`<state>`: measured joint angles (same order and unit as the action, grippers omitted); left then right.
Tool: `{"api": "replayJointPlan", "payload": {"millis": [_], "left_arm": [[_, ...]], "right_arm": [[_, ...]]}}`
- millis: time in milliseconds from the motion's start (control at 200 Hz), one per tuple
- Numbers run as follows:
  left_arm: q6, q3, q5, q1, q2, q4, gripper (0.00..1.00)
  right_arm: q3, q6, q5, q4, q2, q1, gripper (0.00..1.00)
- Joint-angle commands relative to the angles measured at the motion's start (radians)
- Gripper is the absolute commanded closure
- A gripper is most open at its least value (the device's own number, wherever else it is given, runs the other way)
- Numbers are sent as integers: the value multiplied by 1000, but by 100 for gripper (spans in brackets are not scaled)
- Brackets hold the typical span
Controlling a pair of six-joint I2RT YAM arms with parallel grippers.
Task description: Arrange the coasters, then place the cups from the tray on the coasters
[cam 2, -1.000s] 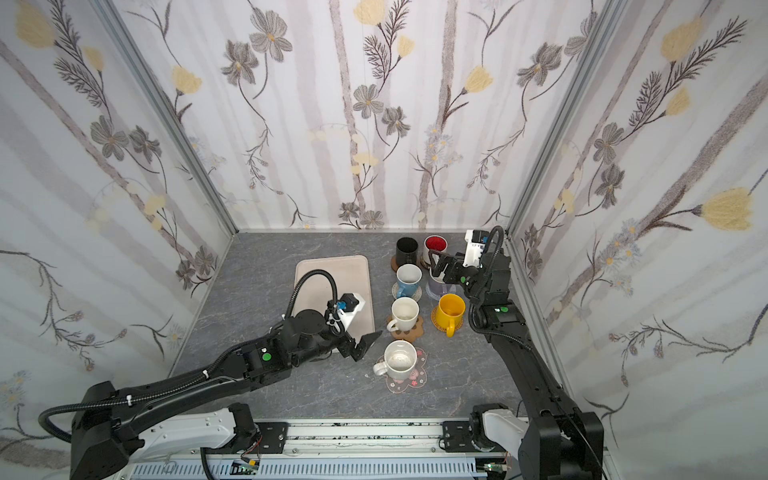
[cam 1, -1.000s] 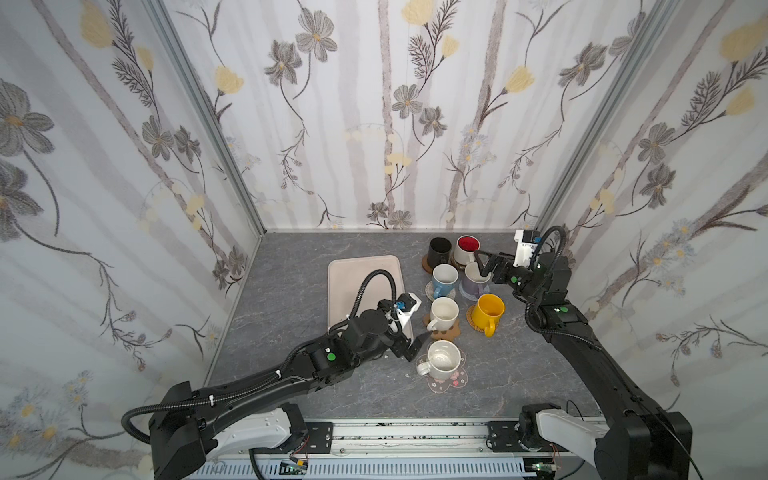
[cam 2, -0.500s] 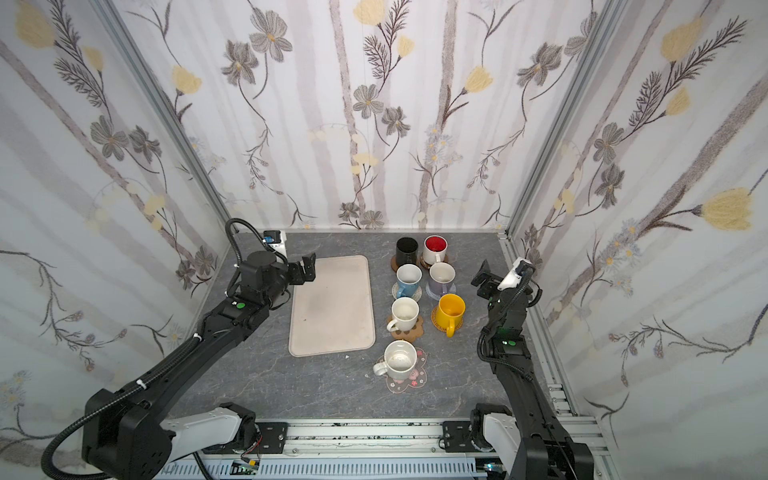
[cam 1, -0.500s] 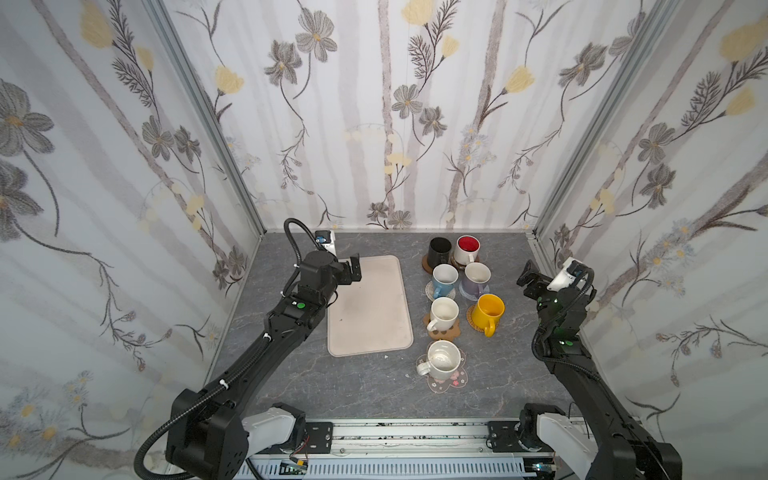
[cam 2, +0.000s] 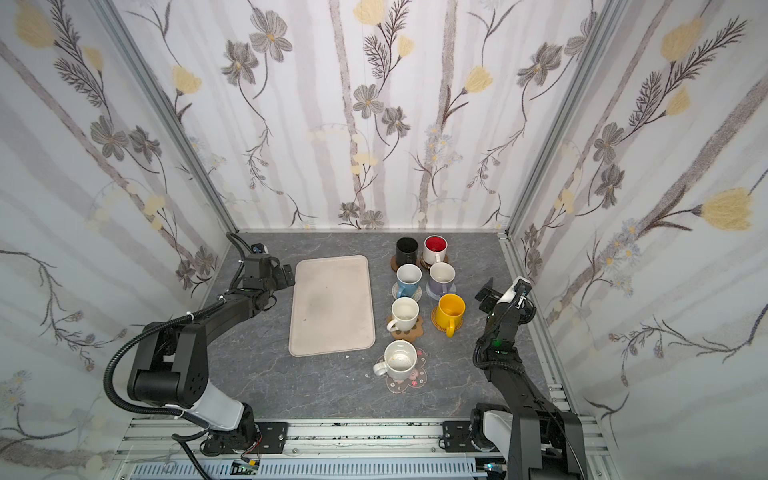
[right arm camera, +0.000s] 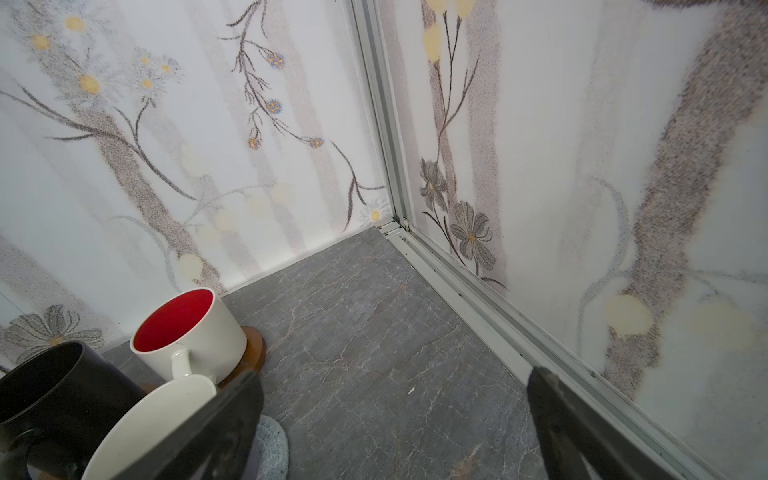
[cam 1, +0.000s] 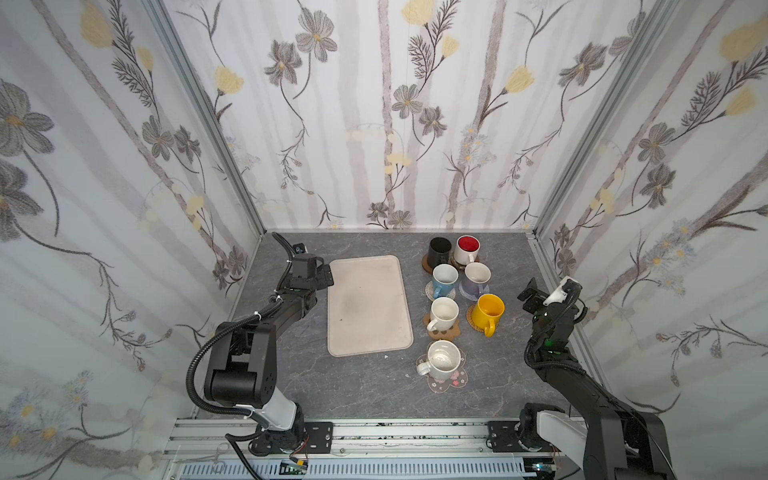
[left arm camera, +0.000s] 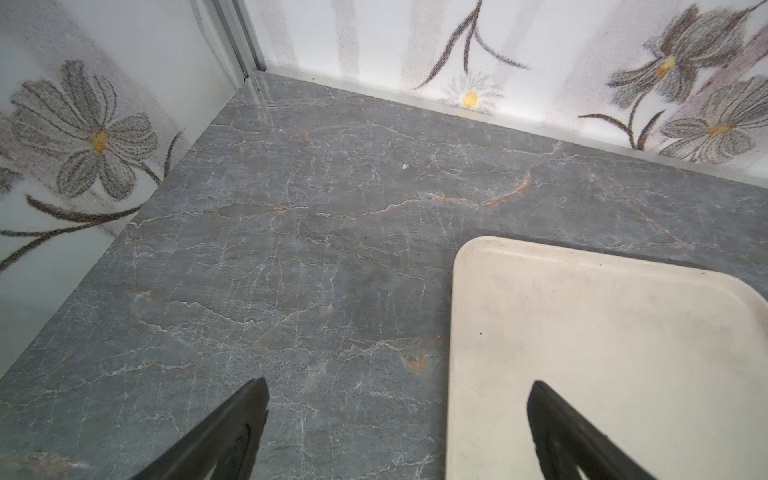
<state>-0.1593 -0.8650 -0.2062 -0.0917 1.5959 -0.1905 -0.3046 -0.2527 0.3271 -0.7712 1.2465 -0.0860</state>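
The left pincer stands spread wide and holds nothing, one finger over the tray and one over the surface, while the right pincer, equally wide and unladen, hangs near the cups standing on their coasters.

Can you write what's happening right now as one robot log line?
tray: empty | cups: all seven on coasters | left gripper: open, holding nothing | right gripper: open, holding nothing
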Motion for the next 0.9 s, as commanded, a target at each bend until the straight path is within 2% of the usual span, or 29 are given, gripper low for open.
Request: {"api": "replayJointPlan", "payload": {"millis": [0, 170, 265, 355, 480, 644, 709, 809, 899], "left_arm": [[43, 51, -6, 20, 21, -191, 0], [85, 121, 42, 50, 54, -342, 0], [77, 141, 88, 75, 79, -384, 0], [67, 173, 114, 86, 111, -439, 0], [69, 172, 120, 87, 121, -448, 0], [72, 228, 120, 85, 79, -505, 0], [71, 263, 108, 83, 56, -546, 0], [77, 316, 91, 75, 23, -617, 0], [87, 385, 78, 64, -12, -704, 0]], "right_arm": [[1, -8, -31, -129, 51, -9, 0], [47, 1, -81, -287, 143, -8, 0], [59, 14, -112, -284, 125, -8, 0], [112, 49, -160, -385, 115, 3, 0], [185, 93, -132, -537, 123, 47, 0], [218, 124, -117, -676, 215, 76, 0], [243, 143, -108, -816, 270, 86, 0], [220, 138, -104, -703, 229, 86, 0], [213, 143, -100, -698, 235, 88, 0]]}}
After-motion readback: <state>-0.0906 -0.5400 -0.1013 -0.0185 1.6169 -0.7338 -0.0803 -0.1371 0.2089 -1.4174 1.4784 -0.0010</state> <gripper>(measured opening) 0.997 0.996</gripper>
